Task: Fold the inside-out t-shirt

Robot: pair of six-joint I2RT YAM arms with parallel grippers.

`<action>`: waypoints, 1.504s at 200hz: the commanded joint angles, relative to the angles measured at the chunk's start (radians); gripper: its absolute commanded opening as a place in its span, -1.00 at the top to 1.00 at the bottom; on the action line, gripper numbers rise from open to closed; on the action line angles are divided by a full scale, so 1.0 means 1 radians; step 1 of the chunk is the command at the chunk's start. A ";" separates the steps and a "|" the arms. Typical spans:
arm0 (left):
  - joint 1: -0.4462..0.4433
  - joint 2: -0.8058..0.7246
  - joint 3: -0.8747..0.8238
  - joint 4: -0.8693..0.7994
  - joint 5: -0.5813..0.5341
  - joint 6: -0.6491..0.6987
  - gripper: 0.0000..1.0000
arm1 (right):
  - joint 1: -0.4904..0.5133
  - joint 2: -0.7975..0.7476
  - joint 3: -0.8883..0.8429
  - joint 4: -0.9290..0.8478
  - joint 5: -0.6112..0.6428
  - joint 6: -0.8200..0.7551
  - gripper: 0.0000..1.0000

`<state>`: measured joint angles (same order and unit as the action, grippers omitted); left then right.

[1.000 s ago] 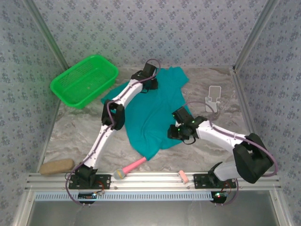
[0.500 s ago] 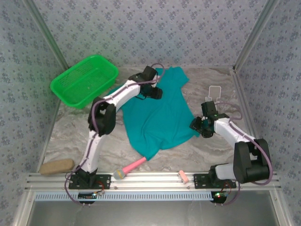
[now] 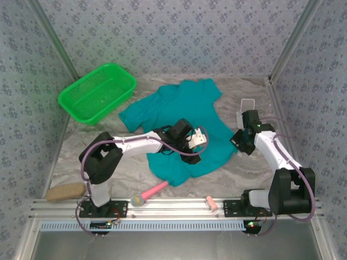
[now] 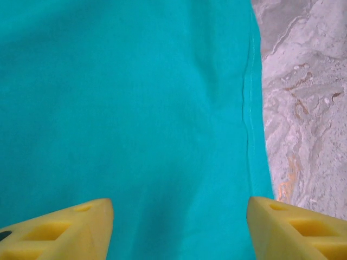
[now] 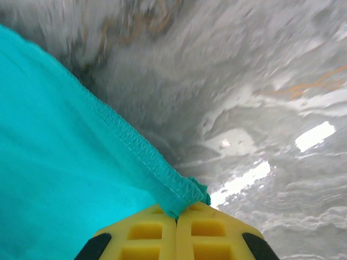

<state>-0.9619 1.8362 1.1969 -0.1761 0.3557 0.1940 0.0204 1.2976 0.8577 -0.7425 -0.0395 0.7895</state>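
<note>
Teal inside-out t-shirt (image 3: 179,105) spread on the marbled desk (image 3: 76,146), just right of the green basket (image 3: 97,89). The left end effector (image 3: 199,138), fingers apart and holding nothing, is over the shirt's near right part. The right end effector (image 5: 176,216), farthest from the basket, is clamped together on a hem corner (overlock stitching visible) at the shirt's right edge.

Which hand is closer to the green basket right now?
Left. The left hand is open over the teal t-shirt, nearer and to the right of the green basket. The right hand is farther right, shut on the shirt's right edge.
</note>
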 commanded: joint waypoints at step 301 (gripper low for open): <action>-0.158 0.052 -0.176 0.365 -0.035 0.033 -0.07 | 0.147 0.000 -0.280 0.162 -0.278 0.190 0.14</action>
<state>-1.1213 1.9205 1.0603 0.1558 0.3176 0.2260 0.1505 1.2663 0.6033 -0.6209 -0.3115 0.9398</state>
